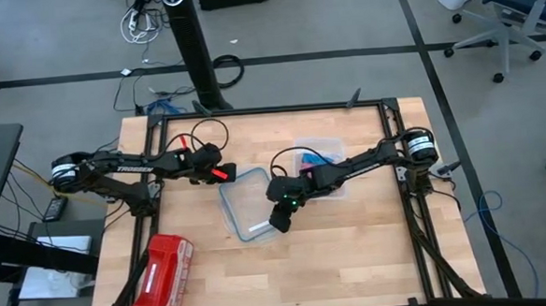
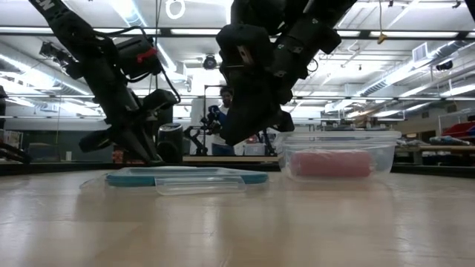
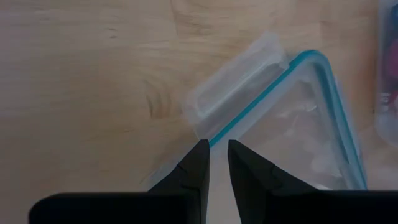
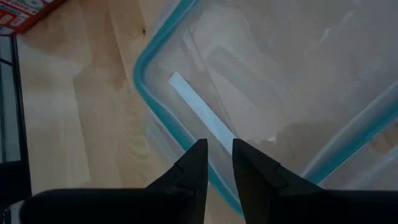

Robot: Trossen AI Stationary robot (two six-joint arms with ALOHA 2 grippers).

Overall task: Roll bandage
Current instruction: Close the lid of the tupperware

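Two arms reached in over the table (image 1: pixel 372 260). The left gripper (image 3: pixel 214 146) hung over the lid's corner tab. The right gripper (image 4: pixel 217 144) hung over the lid (image 4: pixel 140 74). Each had its fingers a narrow slit apart, the right one's with nothing between them. A red pack (image 1: pixel 162 267) lay well clear at the near left. The teal-rimmed lid lay flat mid-table with a pale strip (image 4: pixel 199 115) inside it. Just beyond stood the clear tub (image 2: pixel 386 159), holding a pink roll (image 2: pixel 330 163). The bandage (image 1: pixel 311 158) showed only as a blue scrap in that tub, half hidden by the right arm. It looked light, soft and limp, so it would likely sag. A pinch at one loose end seemed best. The tub wall and pink roll crowded the way in.
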